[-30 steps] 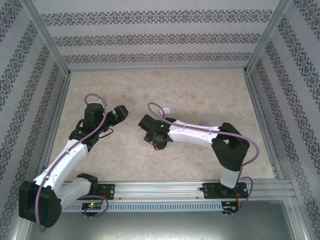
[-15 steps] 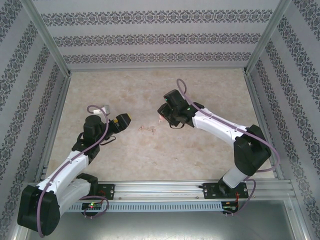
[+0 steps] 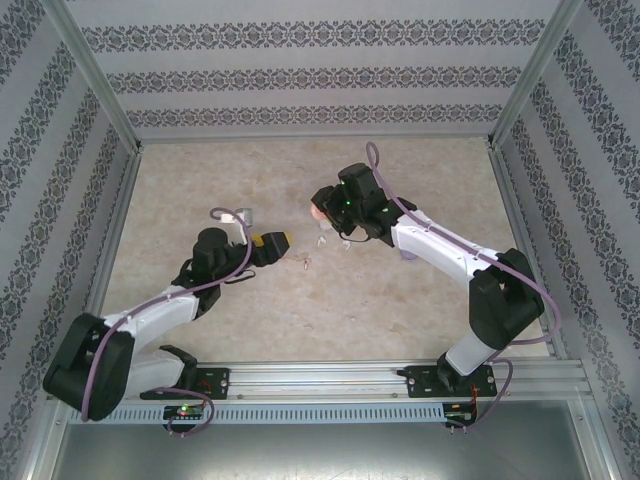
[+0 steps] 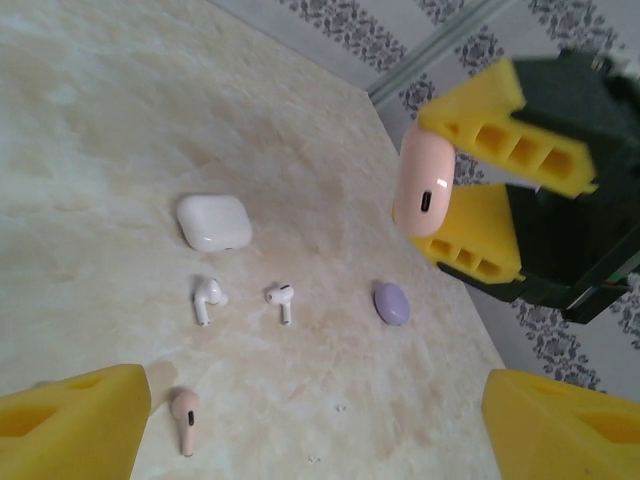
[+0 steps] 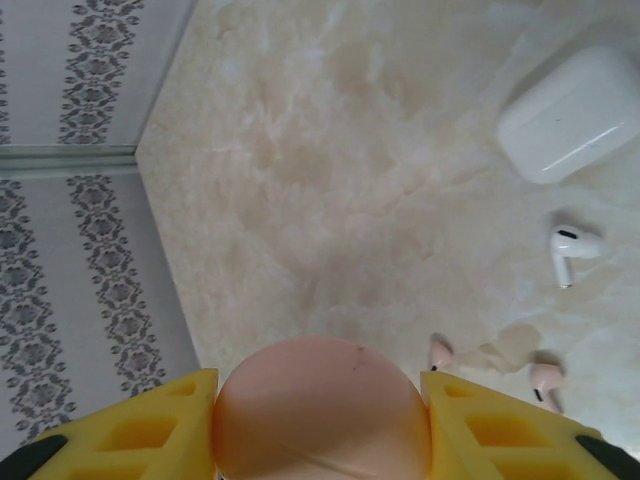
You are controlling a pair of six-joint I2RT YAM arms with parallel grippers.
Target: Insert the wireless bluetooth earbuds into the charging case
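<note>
My right gripper (image 3: 320, 208) is shut on a pinkish charging case (image 5: 318, 410), held above the table; the same case (image 4: 426, 180) hangs clamped between yellow fingers in the left wrist view. On the table lie two white earbuds (image 4: 207, 298) (image 4: 282, 300) and two pinkish earbuds (image 4: 186, 418). The right wrist view has two pinkish earbuds (image 5: 441, 352) (image 5: 546, 380) and one white earbud (image 5: 570, 250). My left gripper (image 4: 315, 430) is open and empty, well above the table, left of the pinkish earbuds (image 3: 305, 263).
A shut white case (image 4: 214, 222) lies beyond the white earbuds, and a shut purple case (image 4: 391, 302) lies to their right. The purple case (image 3: 406, 255) sits partly under the right forearm. Patterned walls and metal rails (image 3: 110, 240) fence the marble table.
The right arm lifted and swung toward the back with the pinkish case, uncovering the earbuds. The left gripper moved right toward the table's middle, staying open.
</note>
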